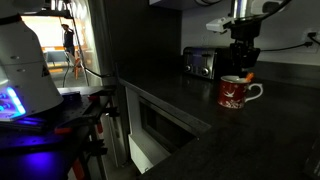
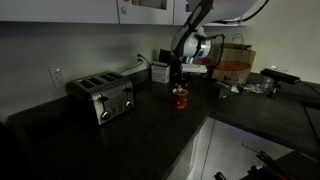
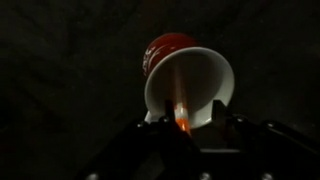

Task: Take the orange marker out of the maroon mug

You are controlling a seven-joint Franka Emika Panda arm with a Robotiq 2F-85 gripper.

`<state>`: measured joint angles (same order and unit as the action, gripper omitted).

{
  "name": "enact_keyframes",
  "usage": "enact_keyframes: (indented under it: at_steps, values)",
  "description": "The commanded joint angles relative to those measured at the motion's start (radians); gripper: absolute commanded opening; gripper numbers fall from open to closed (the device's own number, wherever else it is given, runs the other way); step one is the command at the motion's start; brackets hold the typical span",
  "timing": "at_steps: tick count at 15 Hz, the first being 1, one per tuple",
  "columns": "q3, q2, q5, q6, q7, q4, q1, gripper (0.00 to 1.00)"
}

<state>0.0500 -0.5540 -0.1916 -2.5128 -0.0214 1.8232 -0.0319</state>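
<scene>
We see the claw (image 1: 245, 71) hanging straight above the maroon mug (image 1: 235, 94), a dark red ceramic cup with a white handle that stands upright on the dark countertop (image 1: 275, 125), directly beneath the fingers. The orange marker (image 3: 182, 121), a short, thin, stiff stick, shows in the wrist view as a bright orange spot right at the claw's tips, leaning against the near wall of the mug's pale interior. In an exterior view a speck of orange sits at the fingertips just over the rim. The light is poor, but the claw stands part open and does not have the marker pinched yet. It is not closed on the upper end. We judge the marker to be light, rigid and smooth, so it could slip or pivot. The best hold is across the barrel just below its top end, followed by a straight upward lift. The mug is heavier but could tip if the pen drags on the rim. We make out nothing else inside it. A shiny metal toaster (image 1: 200, 62) stands well away from the claw.
</scene>
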Motion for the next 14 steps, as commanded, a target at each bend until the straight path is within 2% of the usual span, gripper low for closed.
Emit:
enact_keyframes:
  at_steps: [1,5,9,11,13,14]
  values:
    - [-0.009,-0.024,0.015,0.009,0.04,-0.026,-0.016,0.45]
    - [-0.006,-0.042,0.026,0.004,0.039,-0.029,-0.013,0.41]
    - [-0.011,-0.052,0.022,-0.014,0.032,-0.028,-0.017,0.13]
    - [-0.013,-0.056,0.021,-0.023,0.029,-0.03,-0.017,0.14]
    - [-0.013,-0.062,0.022,-0.031,0.028,-0.032,-0.017,0.19]
    - [-0.012,-0.065,0.024,-0.032,0.028,-0.032,-0.016,0.27]
